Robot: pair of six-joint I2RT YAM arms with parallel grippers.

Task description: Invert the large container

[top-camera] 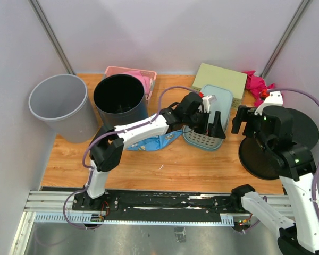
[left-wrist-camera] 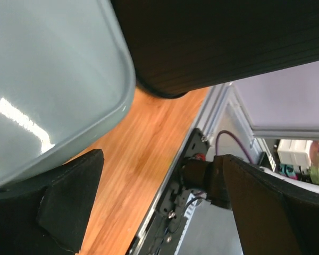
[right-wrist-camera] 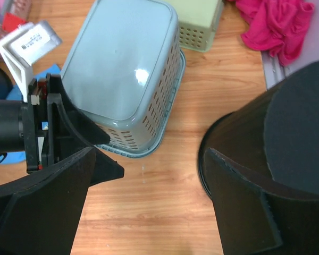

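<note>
Both empty and agape, left gripper [top-camera: 215, 129] and right gripper [top-camera: 243, 122] hover by the upturned basket [top-camera: 226, 98], likely light, stiff, best pinched by its rim.

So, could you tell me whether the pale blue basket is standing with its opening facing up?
No, the pale blue basket shows its closed bottom upward, with its rim down on the table.

White arms [top-camera: 143, 126] with black joints carry purple cables [top-camera: 167, 93].
</note>
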